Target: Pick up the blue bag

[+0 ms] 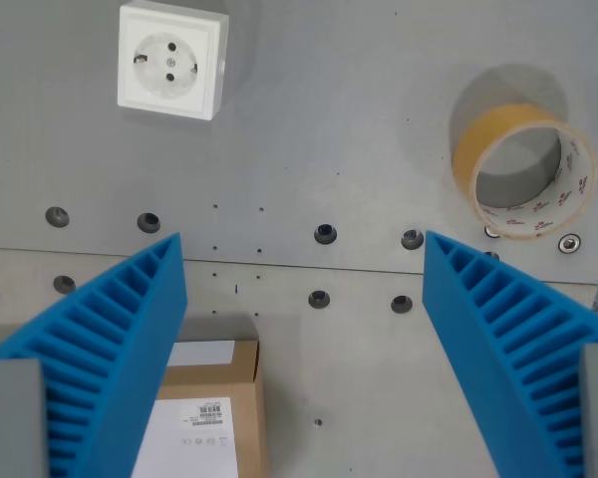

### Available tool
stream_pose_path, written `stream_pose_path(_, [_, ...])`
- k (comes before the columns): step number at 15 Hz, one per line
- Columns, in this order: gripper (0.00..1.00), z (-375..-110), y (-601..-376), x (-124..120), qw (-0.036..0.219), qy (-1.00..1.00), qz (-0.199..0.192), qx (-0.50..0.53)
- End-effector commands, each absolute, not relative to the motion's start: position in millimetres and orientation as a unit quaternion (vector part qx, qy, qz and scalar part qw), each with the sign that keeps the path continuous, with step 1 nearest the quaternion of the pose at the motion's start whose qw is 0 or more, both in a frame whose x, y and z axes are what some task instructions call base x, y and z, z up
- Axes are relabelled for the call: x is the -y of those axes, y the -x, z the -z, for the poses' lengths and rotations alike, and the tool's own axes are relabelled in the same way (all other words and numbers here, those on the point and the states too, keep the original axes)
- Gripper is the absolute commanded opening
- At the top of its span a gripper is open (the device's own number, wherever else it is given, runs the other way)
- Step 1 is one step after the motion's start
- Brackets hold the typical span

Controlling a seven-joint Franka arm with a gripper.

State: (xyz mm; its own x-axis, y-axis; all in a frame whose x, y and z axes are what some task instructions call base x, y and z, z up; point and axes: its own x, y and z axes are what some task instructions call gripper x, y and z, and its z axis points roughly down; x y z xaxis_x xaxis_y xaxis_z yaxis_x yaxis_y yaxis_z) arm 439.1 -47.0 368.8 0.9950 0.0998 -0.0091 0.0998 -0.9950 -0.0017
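Gripper (301, 249) spread wide, blue ribbed fingers (110, 339) empty, above grey table (359, 149). Blue bag not visible in wrist view. Tape roll (524, 171) upper right of gripper, white socket (172, 59) upper left, cardboard box (204, 408) below left finger.

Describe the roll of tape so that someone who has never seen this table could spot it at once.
Start from the grey metal table with its rows of bolt holes and look to the wrist view's upper right, above the right-hand blue finger. There lies the tape roll, flat with its hole facing up. It is the only ring-shaped thing: tan tape on a white core with red print, unlike the square white socket or the cardboard box.
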Motion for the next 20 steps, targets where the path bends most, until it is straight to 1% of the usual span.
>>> stream_pose_path(1, [1.00, -371.6, -438.7, 47.0, 0.000, 0.999, -0.002, 0.050])
stream_pose_path(6, [1.00, -369.8, -440.1, 47.3, 0.000, 0.999, -0.001, 0.044])
stream_pose_path(9, [1.00, -364.4, -444.5, 48.3, 0.000, 0.999, 0.002, 0.034])
stream_pose_path(15, [1.00, -341.8, -464.4, 54.5, 0.003, 1.000, 0.008, 0.005])
stream_pose_path(20, [1.00, -326.8, -481.0, 58.4, 0.007, 1.000, 0.005, -0.027])
